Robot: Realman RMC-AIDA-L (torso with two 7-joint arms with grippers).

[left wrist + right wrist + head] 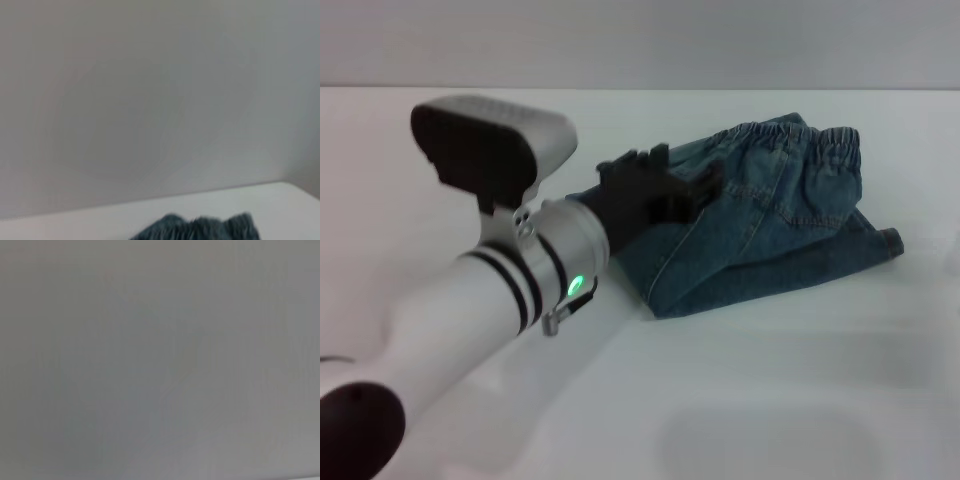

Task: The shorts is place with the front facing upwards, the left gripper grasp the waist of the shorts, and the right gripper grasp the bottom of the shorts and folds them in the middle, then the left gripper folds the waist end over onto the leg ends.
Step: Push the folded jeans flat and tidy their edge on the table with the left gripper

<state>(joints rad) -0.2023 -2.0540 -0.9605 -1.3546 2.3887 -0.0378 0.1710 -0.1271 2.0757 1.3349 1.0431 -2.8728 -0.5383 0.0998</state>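
Observation:
The blue denim shorts (760, 225) lie folded into a compact bundle on the white table (770, 400), right of centre in the head view. Their puckered waist (805, 140) lies on top at the far side, over the lower denim layers. A straight leg end can be made out at the bundle's right edge. My left gripper (692, 186), a black claw on the silver arm with the green light, sits at the bundle's left side, well above the upper layer. The left wrist view catches only the ruffled waist (200, 227) against the wall. The right gripper is out of view.
A grey wall (640, 40) rises behind the table's far edge. The left arm (490, 300) crosses the table from the lower left. The right wrist view holds only plain grey surface.

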